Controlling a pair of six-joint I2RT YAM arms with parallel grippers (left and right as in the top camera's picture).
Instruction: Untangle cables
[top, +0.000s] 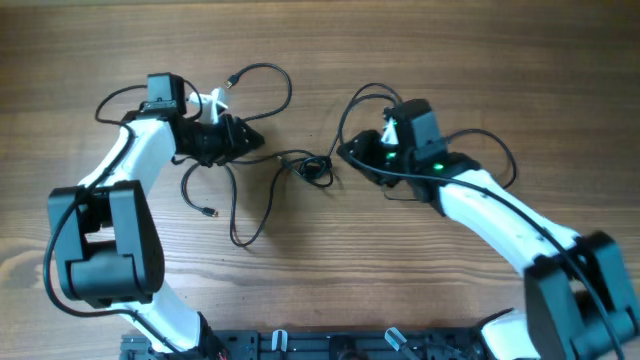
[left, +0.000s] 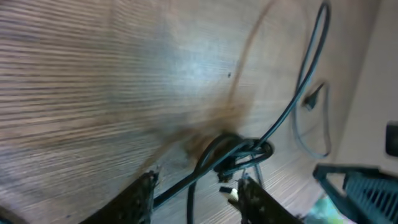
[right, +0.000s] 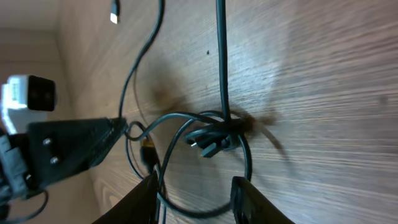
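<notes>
Where the left gripper (left: 198, 180) is being held: jaws are standing partly apart above the table (left: 93, 93), thin black cords lying below the fingers (left: 144, 194); nothing is being clamped.
At the right gripper (right: 196, 180): jaws are likewise being held partly apart, a cord loop lying below them, ungripped.
Knot of cables (top: 318, 168): thin, round, glossy black cords are being shown bunched on pale wood grain, between both grippers.
Farther off: loose curls are being trailed toward each arm, one ending in a small plug (top: 208, 211).

Wood-grain table (top: 400, 270), smooth black cables (top: 315, 168)
</notes>
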